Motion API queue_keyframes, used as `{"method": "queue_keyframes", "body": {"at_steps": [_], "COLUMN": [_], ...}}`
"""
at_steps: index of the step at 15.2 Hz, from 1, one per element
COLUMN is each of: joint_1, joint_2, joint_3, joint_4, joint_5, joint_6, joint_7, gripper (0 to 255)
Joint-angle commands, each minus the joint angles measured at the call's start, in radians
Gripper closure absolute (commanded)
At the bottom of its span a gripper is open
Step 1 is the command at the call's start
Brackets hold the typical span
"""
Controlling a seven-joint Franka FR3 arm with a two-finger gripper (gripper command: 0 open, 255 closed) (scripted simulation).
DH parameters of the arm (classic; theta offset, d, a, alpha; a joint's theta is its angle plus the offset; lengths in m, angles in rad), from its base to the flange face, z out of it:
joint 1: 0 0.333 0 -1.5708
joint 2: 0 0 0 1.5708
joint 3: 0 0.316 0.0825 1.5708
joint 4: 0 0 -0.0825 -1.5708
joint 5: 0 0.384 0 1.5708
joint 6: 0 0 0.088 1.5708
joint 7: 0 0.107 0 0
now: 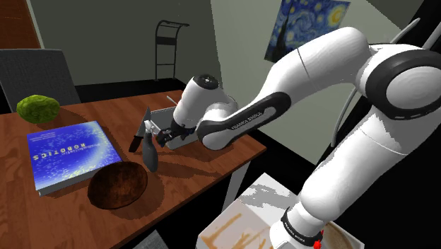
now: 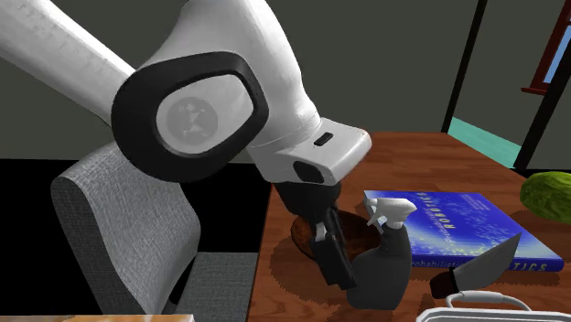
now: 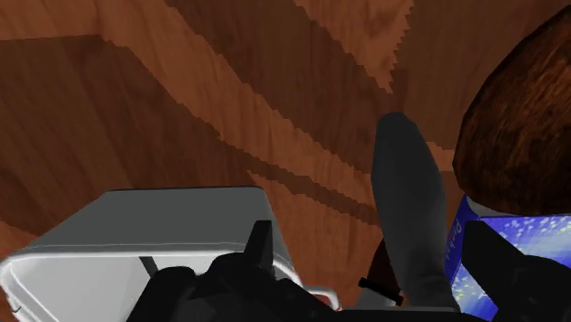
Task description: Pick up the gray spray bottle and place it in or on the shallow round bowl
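The dark grey spray bottle (image 1: 150, 157) with a white head stands upright on the wooden table (image 1: 212, 152), just beside the brown shallow round bowl (image 1: 117, 186). My black gripper (image 1: 153, 134) is low over the table at the bottle's level and open. In the wrist view the bottle (image 3: 412, 220) stands between the spread fingers, nearer one of them, and neither visibly touches it. The bowl (image 3: 517, 137) lies just past the bottle. In the second exterior view one finger (image 2: 334, 254) stands next to the bottle (image 2: 384, 270), with the bowl (image 2: 307, 233) behind.
A blue book (image 1: 71, 154) lies by the bowl, and a black-handled knife (image 1: 136, 134) rests near the bottle. A pale grey box (image 3: 156, 238) sits under the hand. A green lumpy object (image 1: 39, 107) is at the table's far corner. A grey chair (image 2: 128, 238) stands off the table's edge.
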Motion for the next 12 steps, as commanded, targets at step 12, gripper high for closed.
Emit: {"method": "queue_keyframes", "body": {"at_steps": [12], "joint_1": [0.037], "joint_2": [0.368], "joint_3": [-0.026], "joint_4": [0.268], "joint_5": [-0.695], "joint_6": [0.045], "joint_7": [0.578], "gripper": [0]}}
